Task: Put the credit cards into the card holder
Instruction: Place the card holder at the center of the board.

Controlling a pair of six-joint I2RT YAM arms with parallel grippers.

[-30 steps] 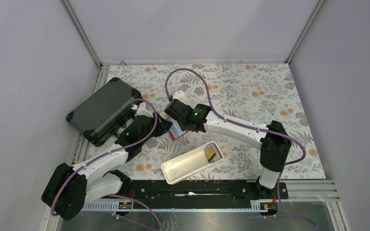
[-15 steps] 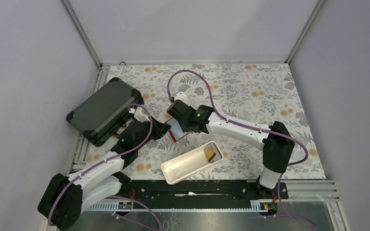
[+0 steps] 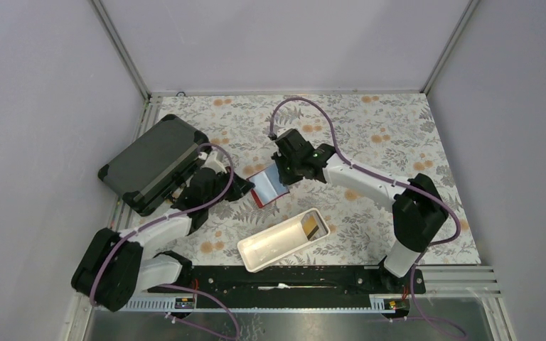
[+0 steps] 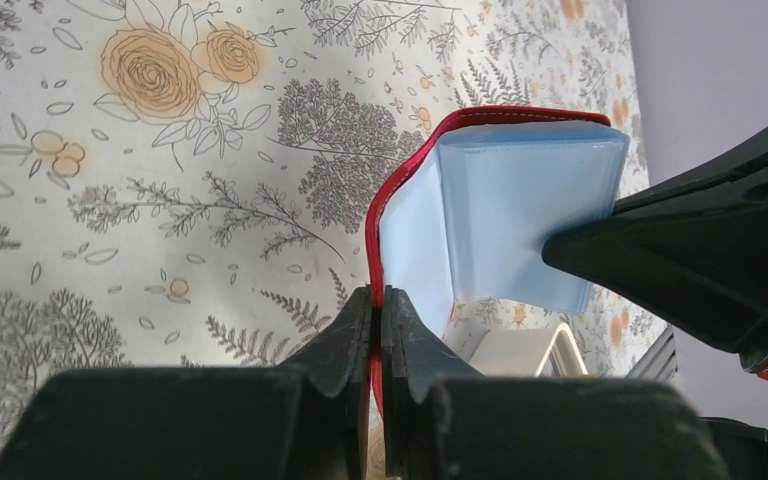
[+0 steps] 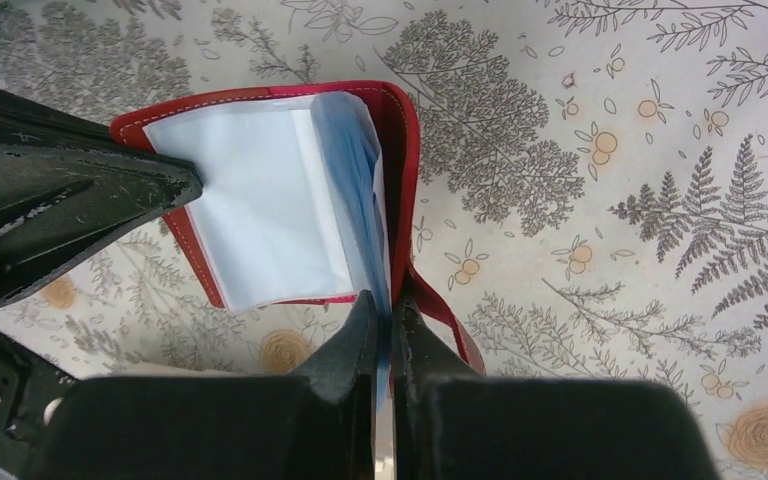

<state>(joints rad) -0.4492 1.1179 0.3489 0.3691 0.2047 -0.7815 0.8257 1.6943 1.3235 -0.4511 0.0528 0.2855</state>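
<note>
Step in hand: opening the wallet's leaves, both hands engaged.

Left hand [image 4: 378, 300]: fully closed, pinching the red left edge of the wallet [image 5: 406, 150].
Right hand [image 5: 392, 305]: also closed, nipping a thin light blue edge at the wallet's right side. It is one of the wallet's own pale leaves.

Wallet: held open in the air above the middle of the surface [image 3: 398, 142], just beyond the white tray [image 3: 266, 252], with the dark case [image 3: 149, 163] to its left. A brown card [image 3: 314, 226] sits in the tray's right end, not yet handled.

How to seat a card well after this (my judgement):
- Left hand is an anchor only. Any pull drags the cover and closes the pocket mouth.
- Feed the card at a low angle along the inner leaf, leftward toward the anchored edge.
- The leaves look floppy. If they bunch ahead of the card, back off and re-aim rather than push.
- Let go only once most of the card sits inside.

Risk: both grips are on thin edges, so a slip is likely under side load.
</note>
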